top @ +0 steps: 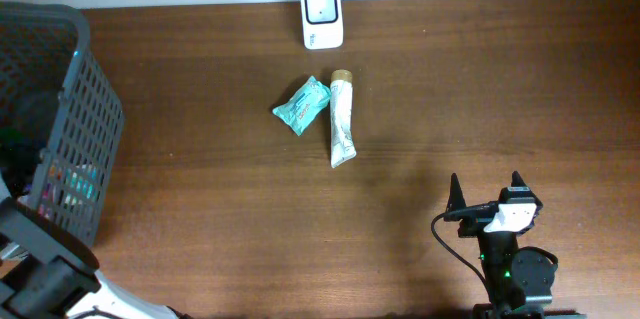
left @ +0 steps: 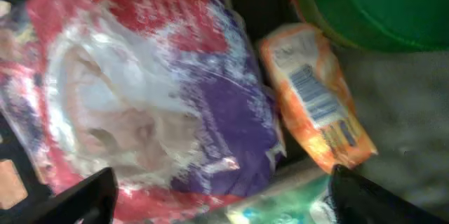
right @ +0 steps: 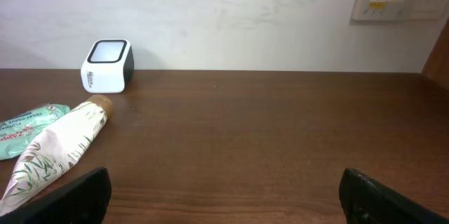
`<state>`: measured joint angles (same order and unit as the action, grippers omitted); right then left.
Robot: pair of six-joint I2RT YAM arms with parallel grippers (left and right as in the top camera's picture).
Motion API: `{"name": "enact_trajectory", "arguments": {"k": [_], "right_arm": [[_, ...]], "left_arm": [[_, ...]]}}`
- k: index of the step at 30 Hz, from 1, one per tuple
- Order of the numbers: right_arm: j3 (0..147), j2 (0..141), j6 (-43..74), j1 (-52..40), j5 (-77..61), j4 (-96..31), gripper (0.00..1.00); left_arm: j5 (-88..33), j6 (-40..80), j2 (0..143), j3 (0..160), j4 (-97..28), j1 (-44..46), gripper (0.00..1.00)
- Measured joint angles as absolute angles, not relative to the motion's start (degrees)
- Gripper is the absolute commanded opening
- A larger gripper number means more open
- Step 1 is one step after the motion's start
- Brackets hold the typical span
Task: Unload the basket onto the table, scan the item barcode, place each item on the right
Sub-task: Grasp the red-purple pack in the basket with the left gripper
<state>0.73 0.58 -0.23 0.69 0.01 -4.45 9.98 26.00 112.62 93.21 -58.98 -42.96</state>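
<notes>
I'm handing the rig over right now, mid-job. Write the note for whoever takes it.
Left gripper: fingers open, nothing held, down in the gray basket over a red-and-purple packet; an orange packet lies beside it.
Right gripper: fingers open, empty, above the table at its near right.
Scanner: far edge, centre. A teal packet and a tube lie side by side in front of it.
Done: two items are out; whether they were scanned doesn't show.
Left: grasp a basket item and present its barcode to the scanner.

White scanner point(right: 108, 65) far centre on brown table point(right: 280, 140); nearer, capped tube point(right: 56, 147) beside teal packet point(right: 24, 133)
</notes>
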Motion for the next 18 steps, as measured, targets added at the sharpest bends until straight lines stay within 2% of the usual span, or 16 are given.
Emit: {"name": "enact_trajectory", "arguments": {"k": [5,8,9,10,11,15,18], "right_arm": [[0.73,0.58,-0.27,0.69,0.01,-4.43,0.99],[0.73,0.58,-0.27,0.69,0.01,-4.43,0.99],[0.73,0.58,-0.25,0.69,-0.01,-4.45,0.99],[0.73,0.58,-0.25,0.69,0.01,-4.43,0.99],[0.73,0.58,-0.27,0.69,0.01,-4.43,0.99],[0.73,0.58,-0.23,0.69,0.01,-4.43,0.99],[0.73,0.58,-0.27,0.69,0.01,-4.43,0.99]], "left_arm": [[14.48,25.56,112.62,92.92,-58.0,-44.99,0.84],[15.27,25.91,112.53,86.85,-52.05,-45.08,0.68],[15.46,26.0,112.25,84.14,-48.31,-45.08,0.5],[15.55,25.8,111.68,82.46,-46.0,-45.06,0.18],[15.46,25.8,111.39,81.84,-45.19,-45.06,0.0],[15.46,25.54,111.02,82.63,-47.79,-45.04,0.0],[8.14,25.52,107.83,84.29,-51.24,-45.34,0.0]]}}
